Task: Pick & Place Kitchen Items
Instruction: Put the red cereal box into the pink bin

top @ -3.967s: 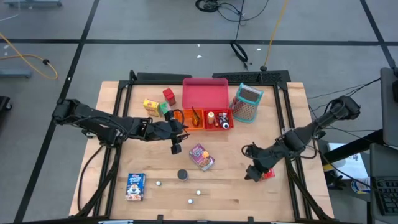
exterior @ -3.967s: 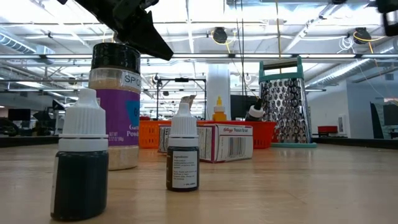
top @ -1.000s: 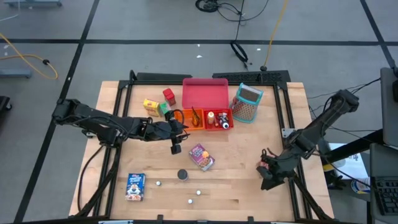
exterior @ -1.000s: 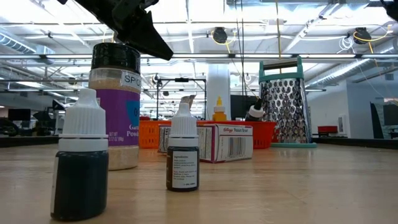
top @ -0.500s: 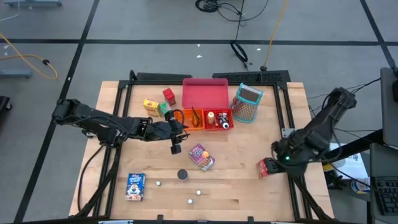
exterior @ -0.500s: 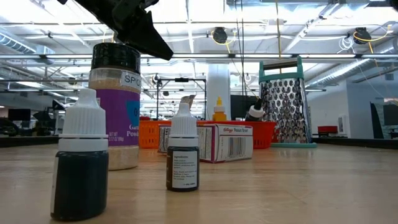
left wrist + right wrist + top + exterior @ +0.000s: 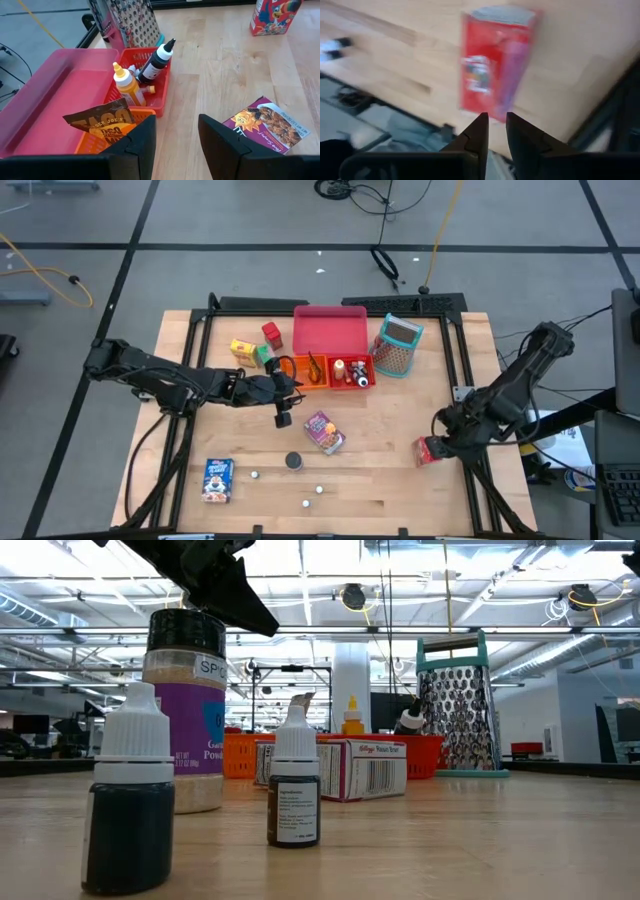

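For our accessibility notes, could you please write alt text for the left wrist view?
A red bin holds a yellow squeeze bottle and a dark one, next to an orange bin with a brown packet and a flat pink tray. A purple packet lies on the wooden table.

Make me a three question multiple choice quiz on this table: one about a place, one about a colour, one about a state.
1. Where does the red box lie?
A. in the pink tray
B. by the right table edge
C. beside the grater

2. What colour is the cereal box near the left front corner?
A. blue
B. green
C. orange

3. How is the dark bottle in the red bin standing?
A. upright
B. upside down
C. leaning

Answers:
1. B: the high view shows it there, at the right gripper.
2. A: its face is blue.
3. C: the left wrist view shows it tilted.
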You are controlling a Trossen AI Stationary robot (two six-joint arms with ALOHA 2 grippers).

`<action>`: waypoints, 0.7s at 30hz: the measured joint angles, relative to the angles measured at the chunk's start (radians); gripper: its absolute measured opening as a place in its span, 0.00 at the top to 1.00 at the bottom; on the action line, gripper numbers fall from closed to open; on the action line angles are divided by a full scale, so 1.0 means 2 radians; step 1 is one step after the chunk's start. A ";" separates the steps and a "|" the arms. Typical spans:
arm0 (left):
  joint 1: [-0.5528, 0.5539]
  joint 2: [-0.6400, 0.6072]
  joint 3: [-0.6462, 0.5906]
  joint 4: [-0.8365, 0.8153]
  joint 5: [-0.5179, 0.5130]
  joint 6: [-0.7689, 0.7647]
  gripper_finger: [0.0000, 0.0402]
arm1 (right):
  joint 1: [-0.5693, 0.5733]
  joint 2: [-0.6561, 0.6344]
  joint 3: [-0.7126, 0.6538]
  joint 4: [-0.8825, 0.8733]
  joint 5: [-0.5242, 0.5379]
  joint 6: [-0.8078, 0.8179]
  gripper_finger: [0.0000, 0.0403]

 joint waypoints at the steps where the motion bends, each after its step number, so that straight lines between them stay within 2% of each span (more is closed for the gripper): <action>1: 0.000 0.000 0.000 0.000 0.000 0.000 0.63 | 0.000 0.000 -0.005 0.004 0.001 -0.004 0.85; 10: 0.000 0.000 0.000 0.000 0.000 0.002 0.63 | -0.005 0.000 -0.024 0.024 0.002 -0.036 0.85; 17: 0.000 0.000 0.000 0.000 0.000 0.002 0.63 | -0.005 -0.002 -0.060 0.042 0.040 -0.050 0.86; 21: 0.000 0.000 0.000 0.000 0.000 0.002 0.63 | -0.005 -0.004 -0.078 0.074 0.044 -0.053 0.96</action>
